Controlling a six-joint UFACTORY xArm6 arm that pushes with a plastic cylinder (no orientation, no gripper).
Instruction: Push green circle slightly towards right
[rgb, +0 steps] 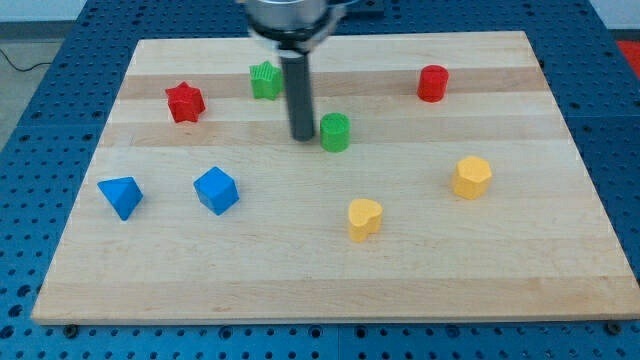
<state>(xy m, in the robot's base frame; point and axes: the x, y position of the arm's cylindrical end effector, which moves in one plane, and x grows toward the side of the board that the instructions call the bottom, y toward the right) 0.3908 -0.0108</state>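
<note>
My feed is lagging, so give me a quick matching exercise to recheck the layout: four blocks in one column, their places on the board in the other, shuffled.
Blocks:
1. green circle
2. red star
3. yellow hexagon
4. blue triangle

Places:
A. view's left edge, lower half
B. just right of my tip
C. view's right, below the red cylinder
D. view's upper left

Pairs: 1-B, 2-D, 3-C, 4-A
</note>
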